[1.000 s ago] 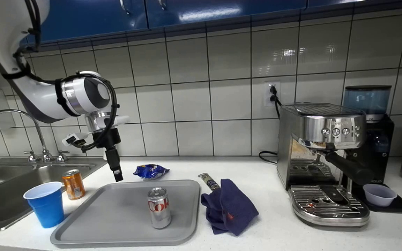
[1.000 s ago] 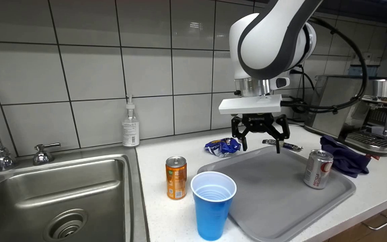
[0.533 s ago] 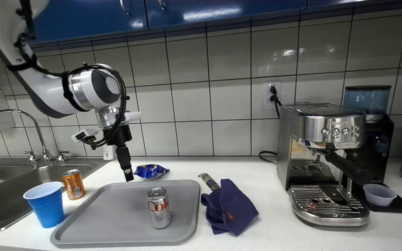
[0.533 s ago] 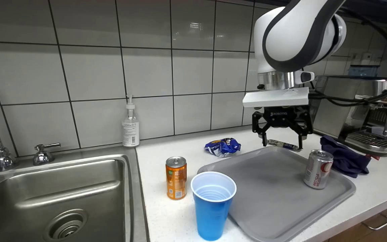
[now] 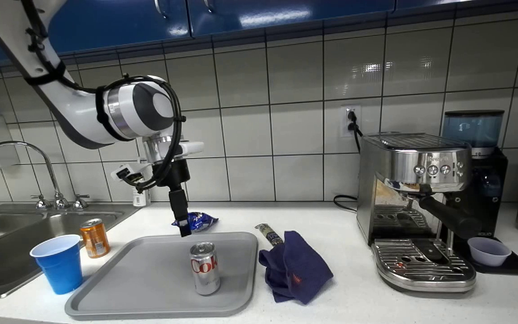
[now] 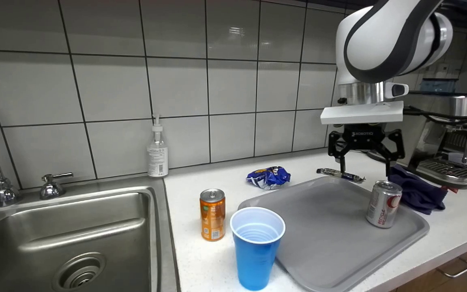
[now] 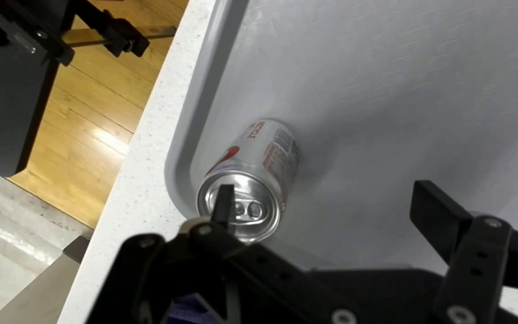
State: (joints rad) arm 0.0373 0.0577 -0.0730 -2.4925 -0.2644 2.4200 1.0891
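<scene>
A silver Coke can [image 5: 205,272] stands upright on the grey tray [image 5: 151,283], in the tray's right part in both exterior views. My gripper [image 6: 365,168] hangs above the tray, pointing down, its two fingers spread wide with nothing between them. In the wrist view the can [image 7: 259,157] lies behind the left finger, which hides part of its lid. The right finger [image 7: 439,220] has bare tray behind it. The can is the thing nearest to the gripper, and I see no contact. Behind the fingers in an exterior view lies a bar in a wrapper [image 6: 353,177].
A blue cup [image 6: 255,259] and an orange can [image 6: 212,215] stand between tray and sink [image 6: 95,202]. A blue snack packet [image 5: 203,220] lies behind the tray. Right of it are a navy cloth [image 5: 295,270] and an espresso machine [image 5: 416,166]. A soap bottle [image 6: 157,154] stands by the wall.
The arm has swung steadily to the right in both exterior views, bringing the gripper nearer to the silver can. Its fingers have stayed apart, and the objects on the counter have not moved.
</scene>
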